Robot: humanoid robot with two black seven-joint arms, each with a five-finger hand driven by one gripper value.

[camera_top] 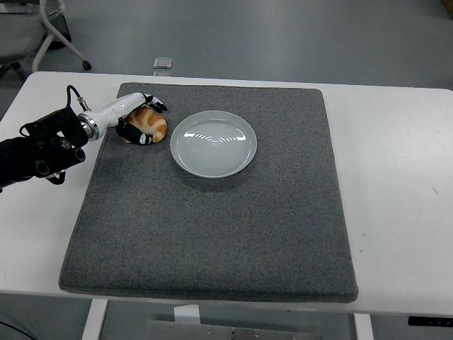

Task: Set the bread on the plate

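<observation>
A golden-brown croissant-shaped bread (pixel 155 127) lies on the grey mat, just left of the white plate (pixel 213 144). My left hand (pixel 144 120) comes in from the left edge and sits right on the bread. Its black fingers curl over the bread's far top side, and the thumb presses against the near left side. The bread still rests on the mat, a short gap from the plate's rim. Nothing lies on the plate. The right arm does not show.
The grey felt mat (pixel 212 234) covers most of the white table (pixel 396 177). A small grey object (pixel 163 64) lies just beyond the table's far edge. Chair legs (pixel 49 32) stand on the floor at the top left.
</observation>
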